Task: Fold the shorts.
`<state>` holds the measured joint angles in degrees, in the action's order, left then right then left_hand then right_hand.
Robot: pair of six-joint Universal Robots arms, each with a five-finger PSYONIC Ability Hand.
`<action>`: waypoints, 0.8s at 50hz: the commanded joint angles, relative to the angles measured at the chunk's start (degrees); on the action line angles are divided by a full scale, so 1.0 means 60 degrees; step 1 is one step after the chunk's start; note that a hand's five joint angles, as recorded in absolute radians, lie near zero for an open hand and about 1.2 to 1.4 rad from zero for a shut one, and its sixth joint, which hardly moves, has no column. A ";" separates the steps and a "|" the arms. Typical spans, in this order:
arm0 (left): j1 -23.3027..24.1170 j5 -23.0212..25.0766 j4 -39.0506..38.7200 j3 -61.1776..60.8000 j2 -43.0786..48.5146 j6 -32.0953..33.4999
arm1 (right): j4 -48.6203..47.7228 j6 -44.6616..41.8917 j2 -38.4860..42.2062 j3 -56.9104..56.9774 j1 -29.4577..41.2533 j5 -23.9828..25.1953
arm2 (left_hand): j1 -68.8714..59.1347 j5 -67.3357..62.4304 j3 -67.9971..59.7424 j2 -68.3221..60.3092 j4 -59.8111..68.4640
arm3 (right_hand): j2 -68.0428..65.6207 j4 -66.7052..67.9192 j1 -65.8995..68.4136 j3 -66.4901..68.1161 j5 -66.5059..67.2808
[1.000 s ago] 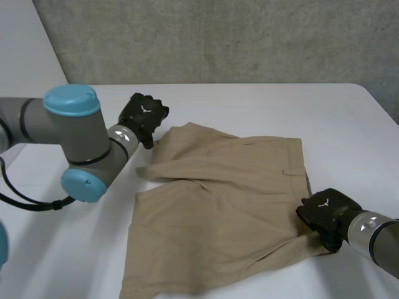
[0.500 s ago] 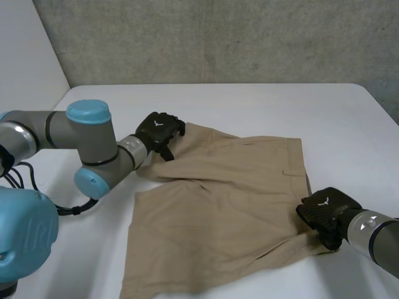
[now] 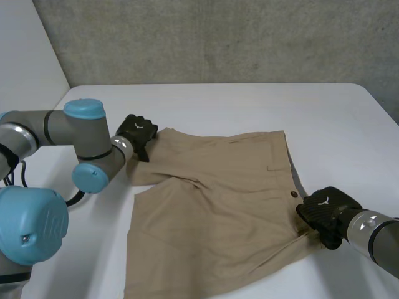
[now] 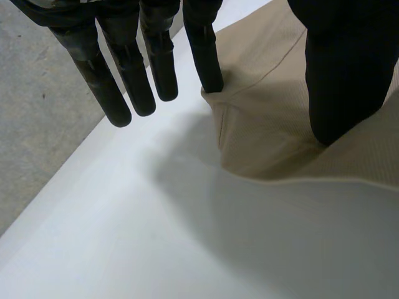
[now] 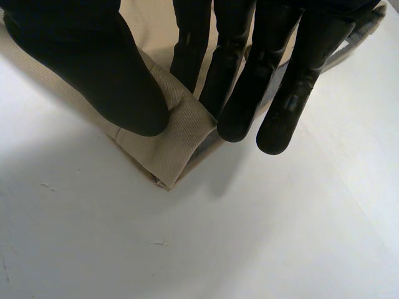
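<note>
Tan shorts point(image 3: 212, 205) lie spread on the white table, waistband toward my right arm. My left hand point(image 3: 137, 132) is at the far left corner of the shorts. In the left wrist view that corner point(image 4: 268, 137) is raised off the table, pinched between the thumb point(image 4: 343, 75) and one fingertip, while the other fingers stay straight over bare table. My right hand point(image 3: 324, 212) sits at the near end of the waistband. Seen from the right wrist, its thumb point(image 5: 93, 62) presses a folded cloth corner point(image 5: 171, 146) against the fingers behind it.
The table point(image 3: 249, 106) runs back to a grey concrete wall. My left arm's elbow point(image 3: 84, 143) lies beside the left edge of the shorts. A small button point(image 3: 293, 194) shows on the waistband near my right hand.
My left hand moved left with the far corner, and the shorts slid left and flattened. The waistband's far end shifted left. My right hand stayed put.
</note>
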<state>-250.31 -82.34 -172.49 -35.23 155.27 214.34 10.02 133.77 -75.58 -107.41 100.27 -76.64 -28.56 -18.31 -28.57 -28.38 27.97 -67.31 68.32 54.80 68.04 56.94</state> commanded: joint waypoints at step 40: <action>0.1712 -0.0761 -0.0754 -1.1629 -0.9983 -0.4550 | -0.1492 0.4320 0.0482 0.1465 0.0295 -0.0044 | 0.0959 0.0917 0.0959 0.0929 -0.0861 | -0.2115 0.1947 0.4200 0.1993 0.2177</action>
<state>-240.63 -84.27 -177.22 -96.53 101.21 191.44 4.02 154.50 -74.15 -100.59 101.10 -76.41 -16.56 -6.72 -16.17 -16.64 16.45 -67.31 68.32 54.80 68.04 56.94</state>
